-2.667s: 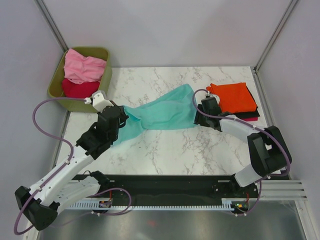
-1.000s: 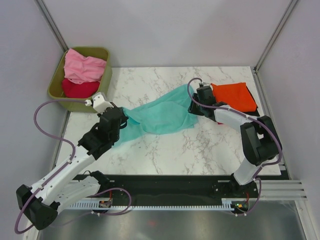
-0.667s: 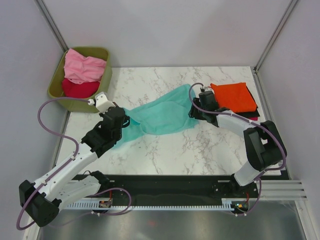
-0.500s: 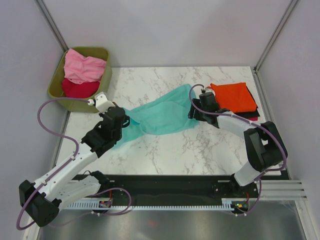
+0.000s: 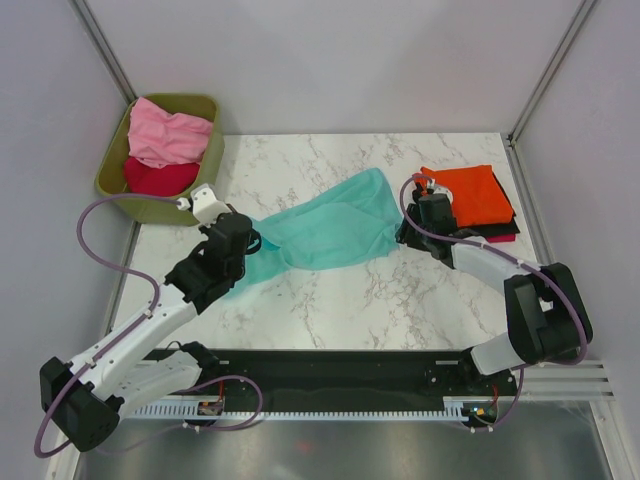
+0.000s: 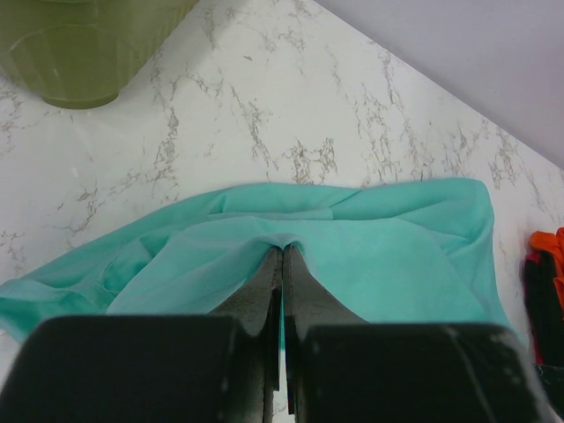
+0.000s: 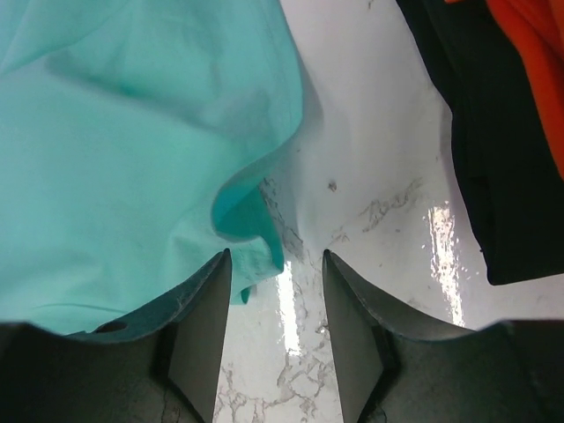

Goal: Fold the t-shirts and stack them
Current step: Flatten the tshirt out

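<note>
One shirt in play: teal t-shirt [image 5: 320,232] stretched across the table [image 5: 330,305], just left of the folded orange t-shirt [image 5: 470,195]. Left gripper [image 6: 282,254] pinched shut on its left end. Right gripper [image 7: 276,258] backed off the right hem since a moment ago, jaws parted, holding nothing; likely a fresh grab needed before folding

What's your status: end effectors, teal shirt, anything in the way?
Left end effector shut on teal shirt. Right end effector open at its other edge. Shirt unfolded. Orange stack close beside right end effector.
</note>
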Tool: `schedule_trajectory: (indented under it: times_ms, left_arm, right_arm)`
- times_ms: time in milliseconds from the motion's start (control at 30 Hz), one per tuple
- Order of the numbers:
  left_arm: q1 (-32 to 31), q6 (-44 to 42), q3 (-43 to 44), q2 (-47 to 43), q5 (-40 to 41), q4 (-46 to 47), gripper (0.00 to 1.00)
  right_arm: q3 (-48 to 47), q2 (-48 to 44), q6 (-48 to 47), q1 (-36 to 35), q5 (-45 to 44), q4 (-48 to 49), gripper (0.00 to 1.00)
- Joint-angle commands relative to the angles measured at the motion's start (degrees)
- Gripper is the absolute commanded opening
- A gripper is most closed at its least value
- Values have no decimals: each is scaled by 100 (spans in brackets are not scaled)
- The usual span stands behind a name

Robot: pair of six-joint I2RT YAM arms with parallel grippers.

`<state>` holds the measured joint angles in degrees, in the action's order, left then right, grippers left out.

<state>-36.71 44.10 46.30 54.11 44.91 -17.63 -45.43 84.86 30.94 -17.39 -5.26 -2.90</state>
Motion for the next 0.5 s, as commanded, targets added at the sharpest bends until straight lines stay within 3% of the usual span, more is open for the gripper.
schedule_trajectory:
  times_ms: [0,267,467]
  left_arm:
    - [23,90,72,3,273,163,2]
    - [23,64,81,-67,238,163,2]
    - [32,64,81,-58,212,154,2]
  right_arm:
    - [148,-93,149,86,384,246,55]
    - [228,311,316,95,938,658,64]
    - [131,672,351,95,983,738,60]
